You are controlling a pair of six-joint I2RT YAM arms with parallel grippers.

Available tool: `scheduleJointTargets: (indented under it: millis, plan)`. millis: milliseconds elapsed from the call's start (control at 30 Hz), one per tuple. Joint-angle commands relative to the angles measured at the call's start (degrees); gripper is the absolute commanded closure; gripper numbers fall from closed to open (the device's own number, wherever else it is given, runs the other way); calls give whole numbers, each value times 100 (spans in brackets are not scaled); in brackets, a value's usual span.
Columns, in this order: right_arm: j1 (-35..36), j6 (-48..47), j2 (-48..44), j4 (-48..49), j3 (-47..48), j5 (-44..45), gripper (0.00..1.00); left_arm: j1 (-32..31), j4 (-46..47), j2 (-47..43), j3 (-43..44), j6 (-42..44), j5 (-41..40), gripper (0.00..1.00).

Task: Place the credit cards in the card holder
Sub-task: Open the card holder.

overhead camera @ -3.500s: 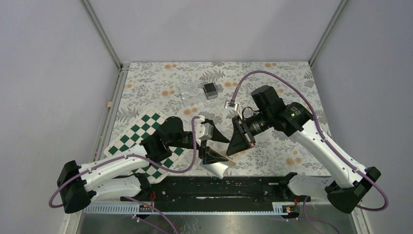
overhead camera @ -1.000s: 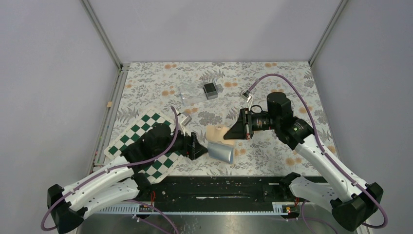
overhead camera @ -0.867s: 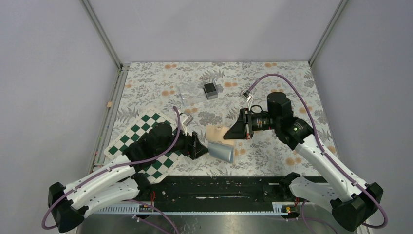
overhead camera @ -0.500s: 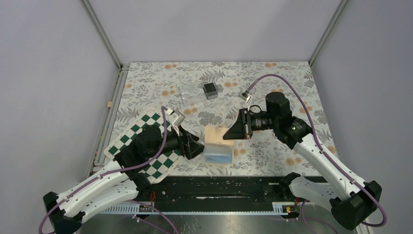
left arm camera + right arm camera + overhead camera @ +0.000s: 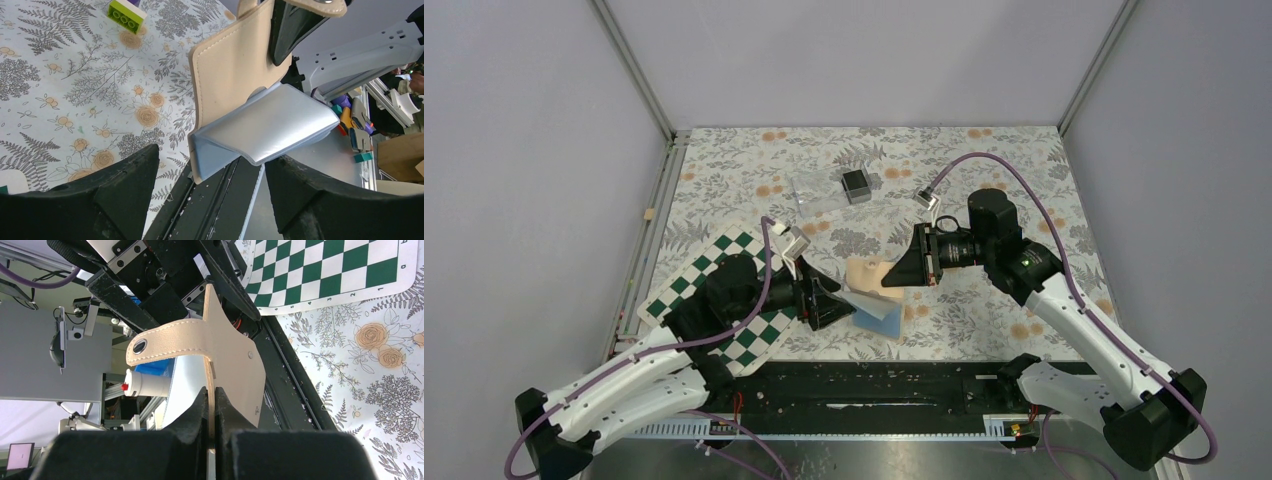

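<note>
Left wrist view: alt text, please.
A tan card holder, half open, is pinched at its top by the right fingers, its blue lining folding toward the camera. The left fingers stand open either side, below it.

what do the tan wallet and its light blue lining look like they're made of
The wallet: likely leather or faux leather, matte tan, judging by the stitched edge and stiff panel. Its lining: a smooth light blue fabric or vinyl with a faint sheen, bending in soft curves; which one is unclear.

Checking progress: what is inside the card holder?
Inside the card holder only light blue lining shows, nothing tucked in; its folded flap hides whatever lies underneath.
</note>
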Motion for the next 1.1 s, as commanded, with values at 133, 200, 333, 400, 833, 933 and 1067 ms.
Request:
scheduleJointTargets:
  millis: [133, 200, 333, 400, 833, 933, 1067]
  plan:
    - [-35, 41, 52, 223, 44, -362, 100, 15, 251, -134, 283, 187, 446, 20]
    - [-32, 13, 60, 222, 45, -422, 100, 13, 317, -119, 301, 213, 607, 19]
    - [-35, -13, 89, 226, 60, -548, 100, 17, 246, -20, 402, 333, 932, 17]
    - [-37, -23, 87, 238, 52, -596, 100, 19, 185, 22, 453, 367, 989, 17]
    - [-34, -52, 60, 483, -55, -1062, 100, 13, 499, 157, 321, 276, 956, 15]
    - [-35, 74, 45, 640, -142, -1156, 100, 20, 719, 171, 249, 213, 820, 15]
    - [-30, 270, 8, 891, -230, -1171, 100, 19, 1032, 143, 155, 159, 581, 15]
